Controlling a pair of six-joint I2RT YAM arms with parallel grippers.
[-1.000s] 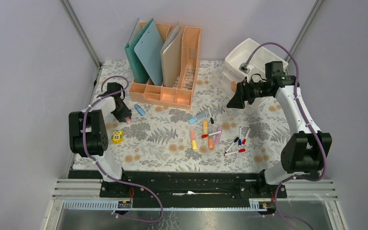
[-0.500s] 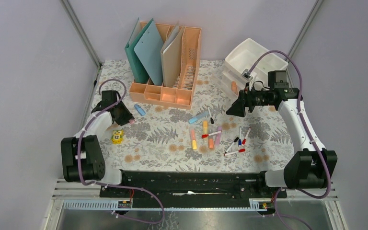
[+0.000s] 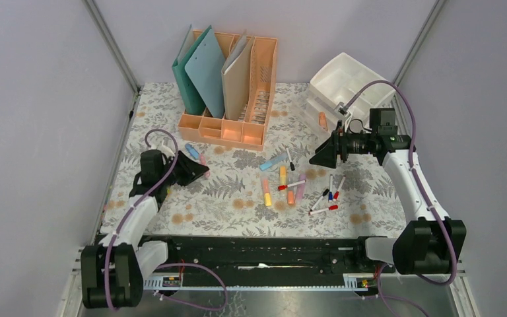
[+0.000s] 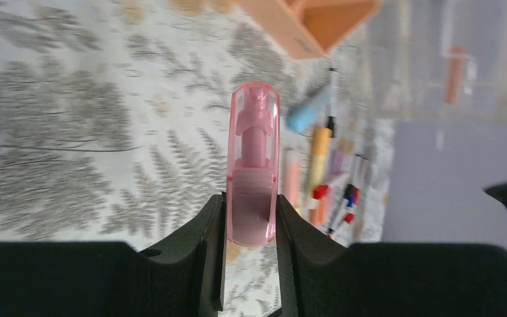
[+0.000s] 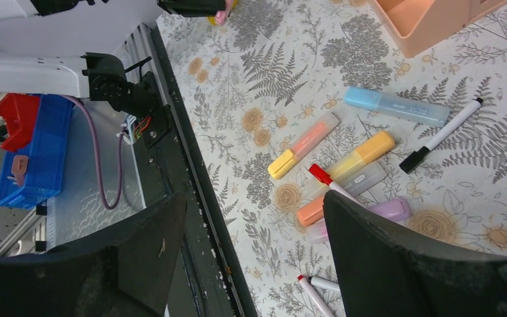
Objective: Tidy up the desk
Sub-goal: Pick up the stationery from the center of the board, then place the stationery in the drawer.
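The bench (image 3: pixel 237 210) lay bare along its left edge & over the whole near strip by the black rail (image 3: pixel 257 246), so there was open room there. The left fingers (image 4: pixel 206 254), low over the bench's left part, pinched 1 pink highlighter (image 4: pixel 253 165), its cap pointing toward the far edge. Just beyond it lay 1 small blue highlighter (image 3: pixel 191 150), near the peach file rack (image 3: pixel 228 129) at the far edge, w/ 3 folders (image 3: pixel 206 69) clearly seen. Mid-bench: 5 highlighters (image 3: pixel 282 175) loose in a cluster, plus approx 6 thin pens (image 3: pixel 292 185), 2 across the cluster & 4 just right of it. The right fingers (image 5: pixel 403 264) hung above that side, spread wide, nothing btwn them. 1 white drawer unit (image 3: pixel 340 82) sat at the far right corner.
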